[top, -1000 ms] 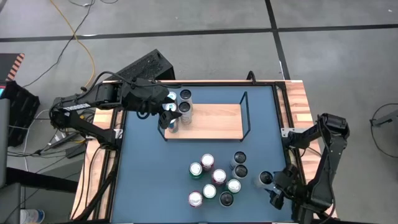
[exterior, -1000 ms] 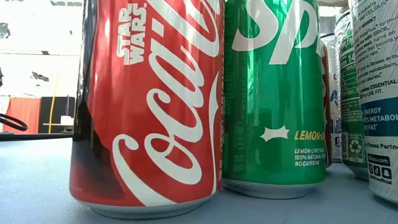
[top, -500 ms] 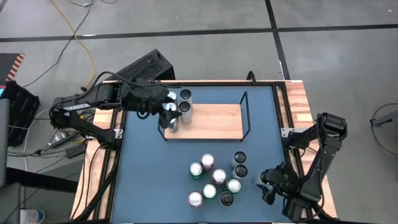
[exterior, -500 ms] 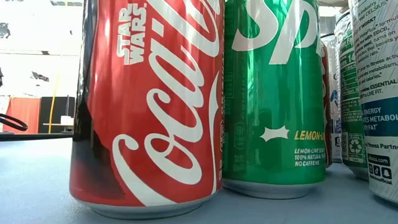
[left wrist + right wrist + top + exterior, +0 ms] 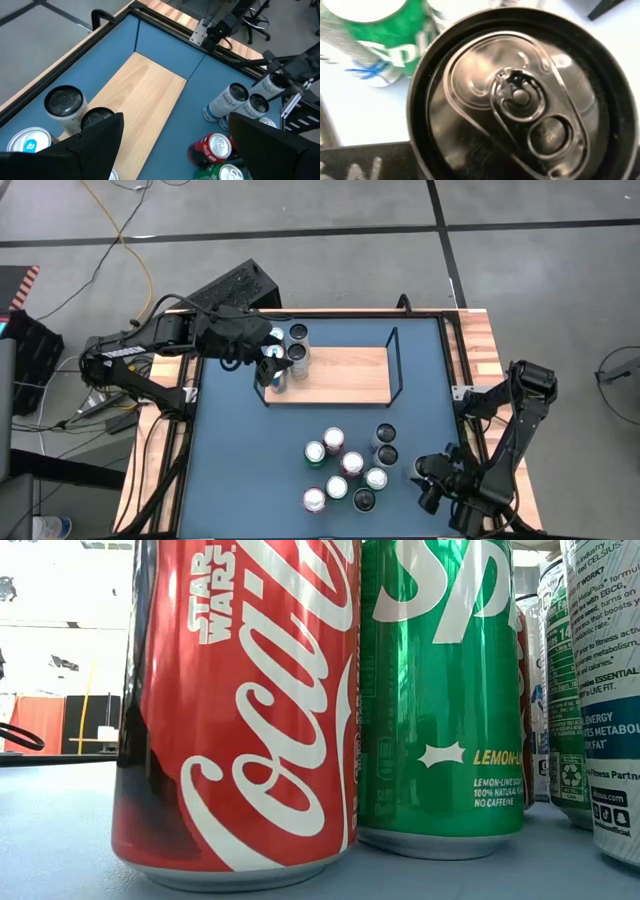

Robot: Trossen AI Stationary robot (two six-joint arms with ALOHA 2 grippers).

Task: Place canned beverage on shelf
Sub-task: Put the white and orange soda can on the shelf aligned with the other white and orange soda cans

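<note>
The shelf (image 5: pixel 340 375), a light-wood board in a black wire frame, lies at the table's far middle. Four cans stand at its left end (image 5: pixel 63 102). My left gripper (image 5: pixel 268 362) hovers open above those cans, nothing between its fingers (image 5: pixel 100 135). My right gripper (image 5: pixel 430 478) is near the table's right edge, right over a lone can with a black top (image 5: pixel 520 95). That top fills the right wrist view. The high view hides this can under the gripper; the left wrist view shows its light side (image 5: pixel 268 86).
Several cans stand in a cluster (image 5: pixel 345 470) on the blue tabletop, left of my right gripper. A red cola can (image 5: pixel 240 710) and a green lemon-lime can (image 5: pixel 440 690) are closest to the low camera. The shelf's right half (image 5: pixel 150 90) is bare wood. Black rails (image 5: pixel 455 380) line the table's sides.
My right gripper has moved toward the table's left edge and slightly down, onto the lone black-topped can. The can showed beside it a second ago and is now covered in the high view. The cans have stayed where they were.
</note>
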